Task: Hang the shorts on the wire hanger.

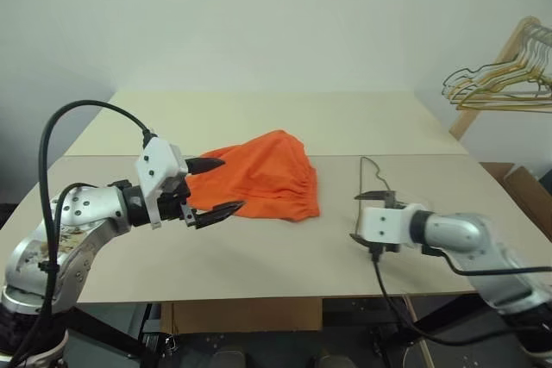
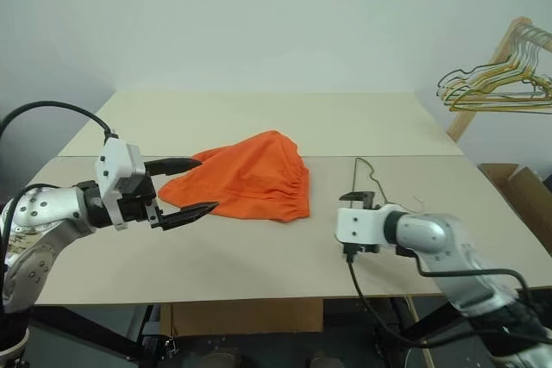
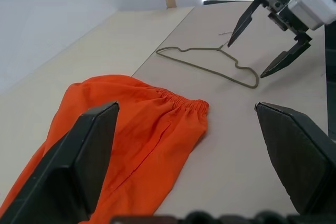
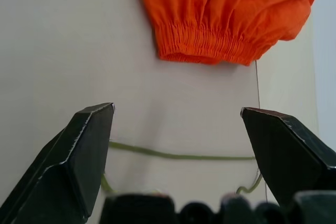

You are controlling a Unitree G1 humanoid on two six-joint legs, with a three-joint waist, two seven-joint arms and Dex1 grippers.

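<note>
Right now we've got the left pincer (image 1: 213, 187) spread wide w/ nothing in it, hovering over the desk (image 1: 259, 256); the orange shorts (image 1: 263, 177) lie crumpled just ahead of its tips, gathered waistband turned toward the right arm's side. Our right pincer (image 3: 269, 39) is also wide open & empty, angled down at the desk, w/ the wire hanger (image 3: 210, 62) lying flat directly beneath and just ahead of it, between its fingers as the right wrist view has it, not touching. Shorts & hanger sit near each other, apart. Beyond the right pincer, off the desk, a bunch of spare hangers (image 1: 500, 79) hangs on a wooden rack (image 1: 492, 75).
</note>
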